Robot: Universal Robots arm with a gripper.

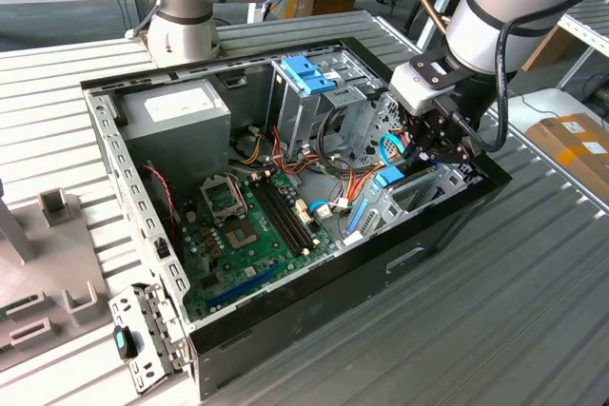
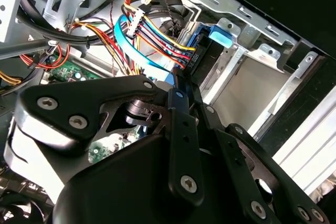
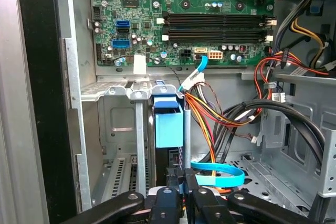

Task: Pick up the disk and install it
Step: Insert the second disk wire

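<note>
The gripper (image 1: 433, 145) sits low inside the open computer case (image 1: 314, 316), at the drive bay (image 1: 419, 192) near the exterior view's right. In the first wrist view its fingers (image 3: 173, 192) stand close together at the cable ends, with a blue bracket (image 3: 169, 121) just beyond them. What they hold appears to be a cable connector, at the disk in the bay, though little of its body is visible. On that reading the tool is closed on the connector; the contact itself is hard to confirm.

Risks: a bundle of coloured power wires (image 3: 210, 114) and a blue data cable (image 3: 218, 174) lie just beside the bay. They could be pinched against the disk or snagged by the fingers. A slight tilt could jam the connector against the disk's socket, leaving it half seated. The motherboard (image 1: 247, 225) lies near, exposed to a slipped part.

Pose: the arm (image 1: 519, 7) reaches in from the exterior view's upper right, wrist bent steeply downward, the tool pointing into the case floor.
</note>
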